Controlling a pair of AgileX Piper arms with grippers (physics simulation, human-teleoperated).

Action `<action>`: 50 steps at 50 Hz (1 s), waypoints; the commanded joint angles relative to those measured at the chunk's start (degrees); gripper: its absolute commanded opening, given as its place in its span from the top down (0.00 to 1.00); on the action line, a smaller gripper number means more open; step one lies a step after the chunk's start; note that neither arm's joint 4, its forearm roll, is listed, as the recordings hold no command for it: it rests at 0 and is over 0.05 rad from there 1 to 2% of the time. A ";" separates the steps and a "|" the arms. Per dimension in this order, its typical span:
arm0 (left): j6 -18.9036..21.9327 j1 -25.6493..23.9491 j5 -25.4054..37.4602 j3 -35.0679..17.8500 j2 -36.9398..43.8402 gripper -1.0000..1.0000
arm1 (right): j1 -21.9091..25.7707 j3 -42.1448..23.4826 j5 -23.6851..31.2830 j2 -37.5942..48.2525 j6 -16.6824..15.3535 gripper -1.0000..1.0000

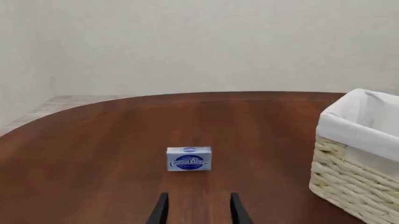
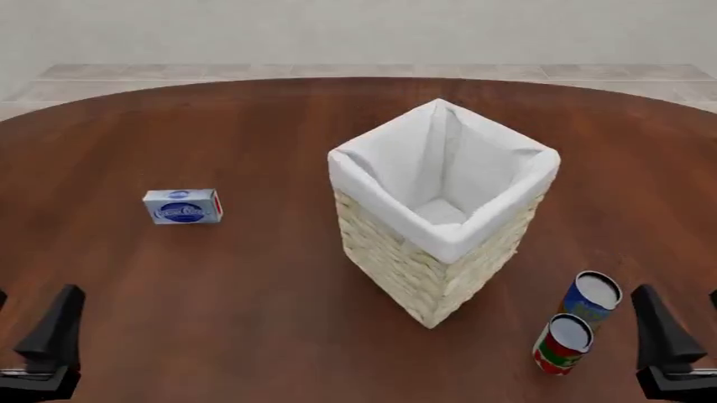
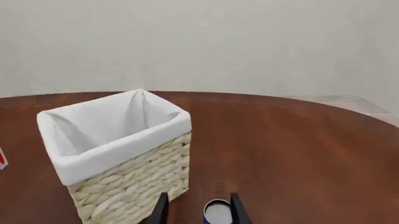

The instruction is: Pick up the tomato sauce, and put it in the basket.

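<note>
Your right gripper [image 2: 672, 340], fingers spread and empty, is nearer: the upright tomato sauce [image 2: 562, 343] stands at its nine o'clock

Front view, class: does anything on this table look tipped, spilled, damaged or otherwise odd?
Nothing stands out. The basket stands upright with its white lining in place and nothing visible inside. The tomato sauce and the blue can stand upright to its right, close together. The small blue box sits alone to its left. Nothing looks spilled.
</note>
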 commanded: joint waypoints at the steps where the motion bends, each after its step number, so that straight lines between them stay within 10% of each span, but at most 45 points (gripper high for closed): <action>1: 0.00 0.00 0.00 0.00 0.00 0.00 | 0.29 -0.27 0.05 0.33 -0.11 0.00; 24: 0.00 0.00 0.00 0.00 0.00 0.00 | 2.18 -0.03 0.61 5.15 -1.87 0.00; 50: 0.00 0.00 0.00 0.00 0.00 0.00 | 7.61 -15.72 19.27 21.70 -3.39 0.00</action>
